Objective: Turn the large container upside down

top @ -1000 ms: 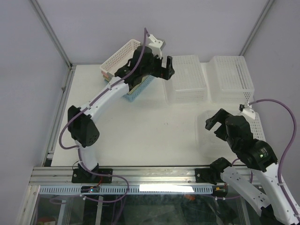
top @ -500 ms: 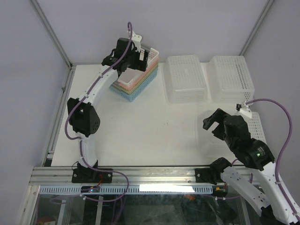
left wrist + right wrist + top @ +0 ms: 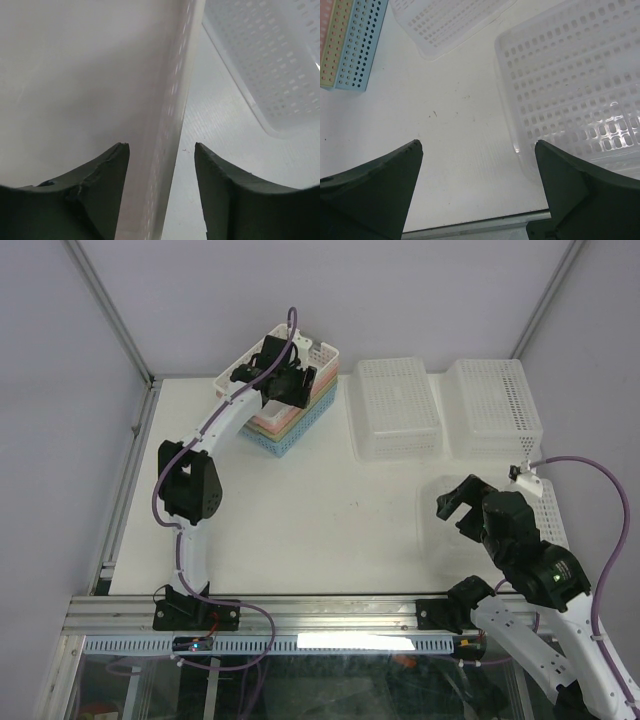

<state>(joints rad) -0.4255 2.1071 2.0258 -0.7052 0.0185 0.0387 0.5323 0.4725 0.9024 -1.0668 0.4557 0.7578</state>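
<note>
From above, you see the large container [image 3: 320, 353] resting on the coloured stack [image 3: 283, 438], with the left pincer [image 3: 290, 385] at its rim. In the left wrist view, the jaws stand half open astride its wall and are closing to grip it. In the right wrist view, the right pincer [image 3: 477, 190] is wide open and empty above the worktop [image 3: 460, 150].

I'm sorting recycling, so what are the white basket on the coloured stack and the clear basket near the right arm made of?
White basket: probably moulded plastic, opaque and matt; its thin wall has neat rows of holes.
Clear basket: probably plastic too, translucent and faintly glossy; the table shows through its slotted grid.
</note>
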